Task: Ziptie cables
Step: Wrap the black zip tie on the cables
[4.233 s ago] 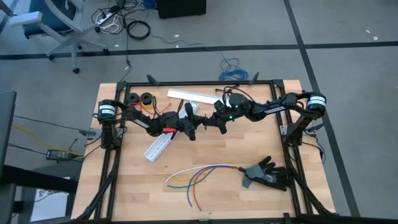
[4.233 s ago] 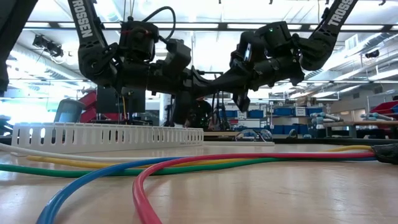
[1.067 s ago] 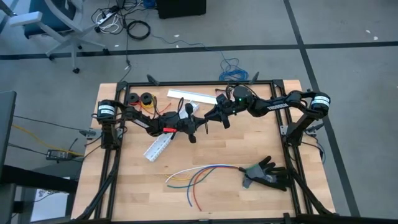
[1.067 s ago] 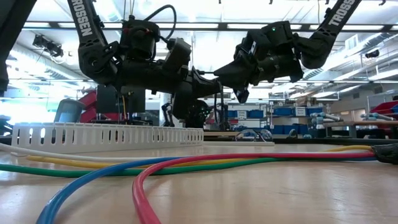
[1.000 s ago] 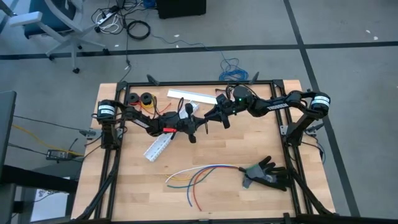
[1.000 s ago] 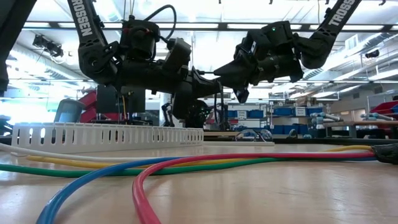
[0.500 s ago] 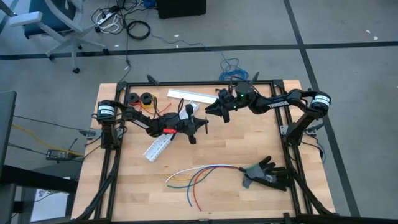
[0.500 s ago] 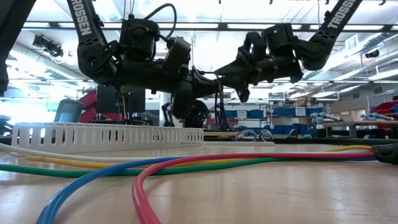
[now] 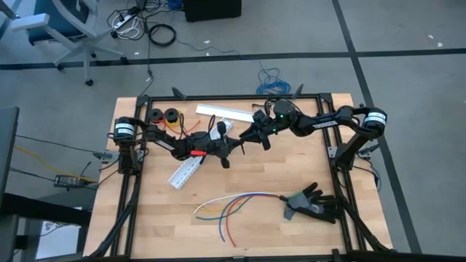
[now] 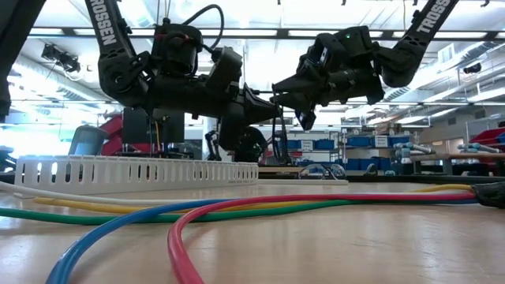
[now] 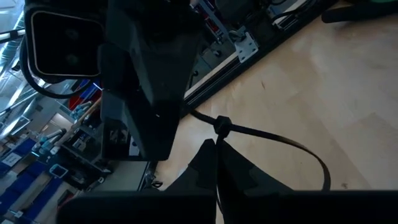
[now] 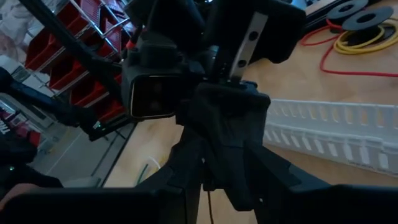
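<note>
Above the wooden table (image 9: 262, 182), left hand (image 9: 237, 143) pinched on the ziptie (image 11: 273, 137), right hand (image 9: 247, 136) seemingly ajar, cluttered workshop behind.

Grey floor (image 9: 408, 80) crossed by dark tape lines (image 9: 364, 80). Office chair (image 9: 65, 29) at far left; dark box (image 9: 212, 9) at far centre; loose cords and a power strip (image 9: 138, 25) between them. Ceiling with long strip lights (image 10: 260, 33). Shelving with blue bins (image 10: 379, 142) at right; red bin racks (image 12: 68, 68) elsewhere in the room.
</note>
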